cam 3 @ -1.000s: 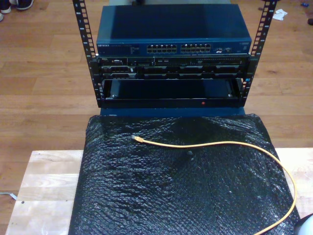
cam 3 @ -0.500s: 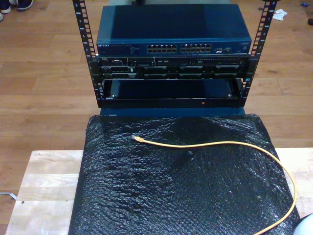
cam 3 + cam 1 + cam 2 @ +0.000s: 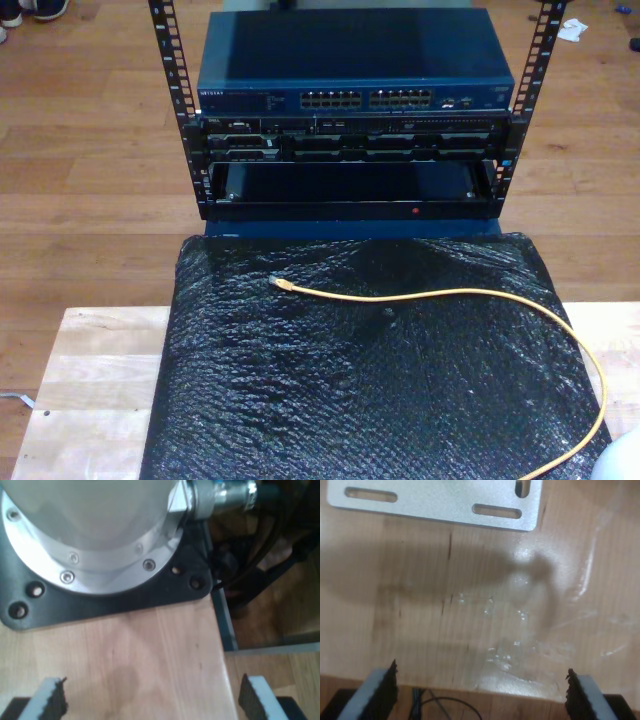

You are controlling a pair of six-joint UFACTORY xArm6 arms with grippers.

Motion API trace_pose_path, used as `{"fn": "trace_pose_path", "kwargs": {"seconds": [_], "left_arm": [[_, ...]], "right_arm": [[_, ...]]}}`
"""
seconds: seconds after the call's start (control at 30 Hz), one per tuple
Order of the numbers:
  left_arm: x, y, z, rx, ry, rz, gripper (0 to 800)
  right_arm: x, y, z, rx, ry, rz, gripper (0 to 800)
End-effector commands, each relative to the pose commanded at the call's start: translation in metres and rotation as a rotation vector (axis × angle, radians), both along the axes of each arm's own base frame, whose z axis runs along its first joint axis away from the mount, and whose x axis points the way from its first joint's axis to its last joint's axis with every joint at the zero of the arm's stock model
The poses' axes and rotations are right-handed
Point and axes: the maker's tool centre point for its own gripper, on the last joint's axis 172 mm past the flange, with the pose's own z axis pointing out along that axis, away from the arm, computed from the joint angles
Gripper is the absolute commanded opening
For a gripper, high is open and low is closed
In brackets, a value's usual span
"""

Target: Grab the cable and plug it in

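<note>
blue rack-mounted network switch [image 3: 355,98], white lettering at the exterior view's left, too small to read. long thin yellow-orange network cable [image 3: 470,294] lies loose on black crinkled plastic sheet [image 3: 350,400], plug toward the exterior view's left. my first gripper [image 3: 152,697]: jaws apart, empty, over pale wooden tabletop [image 3: 150,655] beside round silver arm base [image 3: 90,525]. my second gripper [image 3: 480,690]: jaws apart, empty, near slotted metal plate [image 3: 435,502].

The pale rounded object [image 3: 622,462] at the exterior view's lower right corner has shifted. It now reaches farther left and shows a little more of itself than a second ago.
</note>
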Motion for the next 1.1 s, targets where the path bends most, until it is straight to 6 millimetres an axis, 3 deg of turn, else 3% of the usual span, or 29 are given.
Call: {"fn": "trace_pose_path", "kwargs": {"seconds": [0.1, 0.3, 0.57, 0.77, 0.93, 1.1], "left_arm": [[0.0, 0.004, 0.012, -0.012, 0.006, 0.004, 800], [0.005, 0.018, 0.025, 0.015, 0.001, 0.01, 800], [0.032, 0.022, 0.046, 0.007, -0.027, 0.033, 800], [0.052, 0.027, 0.072, 0.021, 0.013, 0.02, 800], [0.071, 0.022, 0.084, 0.025, 0.026, 0.028, 800], [0.09, 0.014, 0.099, 0.006, 0.02, 0.036, 800]], "right_arm": [[0.001, -0.005, 0.016, 0.014, 0.013, -0.045, 796], [0.006, -0.033, 0.042, -0.024, 0.029, -0.146, 794], [0.015, -0.057, 0.078, -0.045, 0.045, -0.278, 794], [0.054, -0.067, 0.104, -0.012, -0.023, -0.368, 789], [0.073, -0.064, 0.118, 0.036, 0.011, -0.42, 780], [0.107, -0.064, 0.132, 0.057, -0.014, -0.48, 780]]}}
